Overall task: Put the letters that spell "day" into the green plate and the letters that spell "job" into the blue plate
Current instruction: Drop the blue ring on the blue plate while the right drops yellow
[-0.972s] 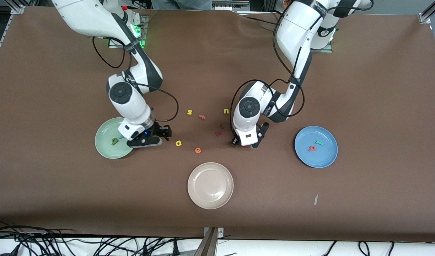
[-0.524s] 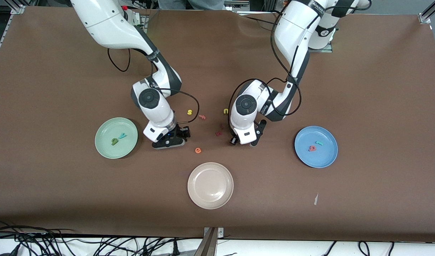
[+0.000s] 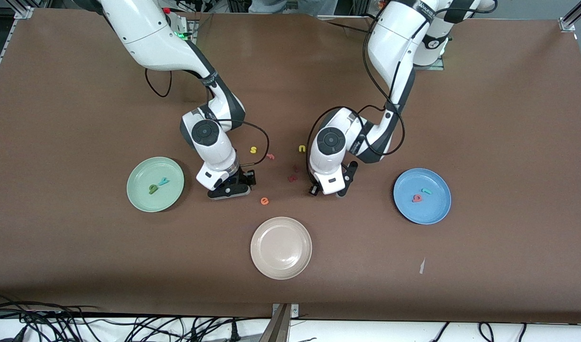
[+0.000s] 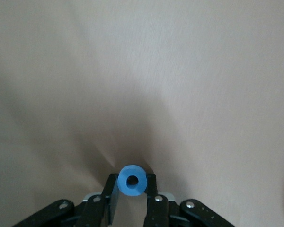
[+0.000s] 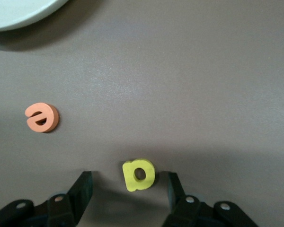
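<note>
In the left wrist view my left gripper (image 4: pixel 132 178) is shut on the blue ring-shaped o (image 4: pixel 124 173), low over the cloth. In the front view that gripper (image 3: pixel 327 192) sits between the dark red letters (image 3: pixel 292 178) and the blue plate (image 3: pixel 433 213), which holds the pinkish-red b (image 3: pixel 417 198) and the teal j (image 3: pixel 427 191). My right gripper (image 5: pixel 129 177) is open, its fingers either side of the yellow a (image 5: pixel 138 175), which lies flat. The green plate (image 3: pixel 138 173) holds the olive letter (image 3: pixel 153 189) and the teal y (image 3: pixel 163 181). The right hand (image 3: pixel 229 189) hides the a in the front view.
An orange e (image 3: pixel 264 201) lies close to the right gripper, nearer the front camera. A yellow s (image 3: pixel 253 150), a pink f (image 3: pixel 270 156) and a yellow u (image 3: pixel 302 148) lie between the two arms. A beige plate (image 3: pixel 281 247) stands nearest the camera.
The right arm swung from the green plate's edge toward the table's middle and came down over the yellow a. The left gripper's fingers closed on the blue o.
</note>
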Controlling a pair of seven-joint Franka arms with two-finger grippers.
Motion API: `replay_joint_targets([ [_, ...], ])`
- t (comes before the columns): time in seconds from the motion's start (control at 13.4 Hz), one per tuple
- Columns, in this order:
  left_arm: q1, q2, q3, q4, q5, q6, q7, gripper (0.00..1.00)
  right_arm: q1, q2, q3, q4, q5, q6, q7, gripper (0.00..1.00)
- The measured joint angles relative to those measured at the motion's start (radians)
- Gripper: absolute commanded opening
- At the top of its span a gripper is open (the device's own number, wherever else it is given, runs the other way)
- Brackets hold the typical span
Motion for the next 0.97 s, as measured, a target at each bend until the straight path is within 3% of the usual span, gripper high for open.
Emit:
replay_joint_targets([
  [0.52,0.229,-0.087,0.009,0.037,0.003,-0.276,0.564,0.09,0.001,-0.001,-0.010,0.002,-0.012,0.002,-0.001,0.24],
  [0.82,0.350,-0.130,0.011,0.028,0.027,-0.396,1.020,0.14,0.003,-0.004,-0.018,0.002,-0.015,0.004,-0.009,0.22],
  [0.9,0.377,-0.128,0.011,0.016,0.052,-0.403,1.119,0.20,0.003,-0.006,-0.023,0.002,-0.016,0.003,-0.024,0.22],
  [0.97,0.398,-0.125,0.011,0.004,0.077,-0.413,1.199,0.55,0.004,-0.011,-0.035,0.002,-0.017,-0.004,-0.047,0.22],
])
